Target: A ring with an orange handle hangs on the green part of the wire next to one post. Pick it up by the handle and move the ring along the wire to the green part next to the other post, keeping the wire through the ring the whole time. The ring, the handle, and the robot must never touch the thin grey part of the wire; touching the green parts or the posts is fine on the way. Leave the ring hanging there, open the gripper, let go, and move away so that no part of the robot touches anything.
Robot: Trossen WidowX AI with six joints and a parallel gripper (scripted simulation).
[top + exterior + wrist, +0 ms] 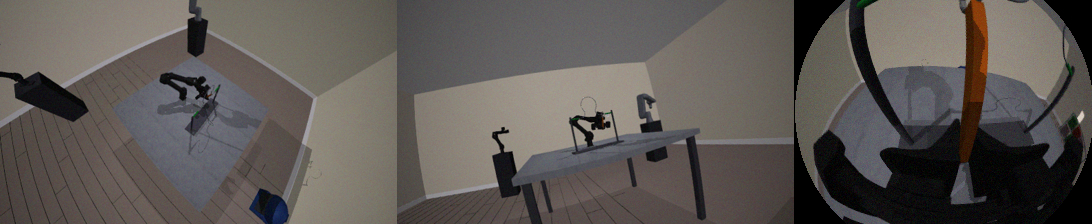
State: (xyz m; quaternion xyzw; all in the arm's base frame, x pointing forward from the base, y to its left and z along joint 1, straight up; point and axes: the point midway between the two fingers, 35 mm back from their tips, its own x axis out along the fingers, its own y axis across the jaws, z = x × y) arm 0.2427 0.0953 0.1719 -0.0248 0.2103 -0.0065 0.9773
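My gripper (207, 97) (602, 125) (960, 122) is shut on the orange handle (209, 95) (603, 121) (975, 75), which stands nearly upright in the wrist view. The ring at its top is mostly cut off there and tiny in the top and exterior views; I cannot tell how the wire passes through it. Handle and gripper are close to the green part (217, 89) (608, 113) by the far post (215, 98) (615, 127), right in the exterior view. The other green part (196, 113) (575, 119) meets the near post (191, 124) (573, 135). The thin grey wire rises in a tall loop between them.
The posts stand on a dark base plate (189, 130) (1004, 132) on the grey table (154, 137) (569, 167). Black pedestals (196, 38) (51, 99) (504, 173) carrying other arms stand beyond the table. A blue object (278, 209) is at the lower right in the top view.
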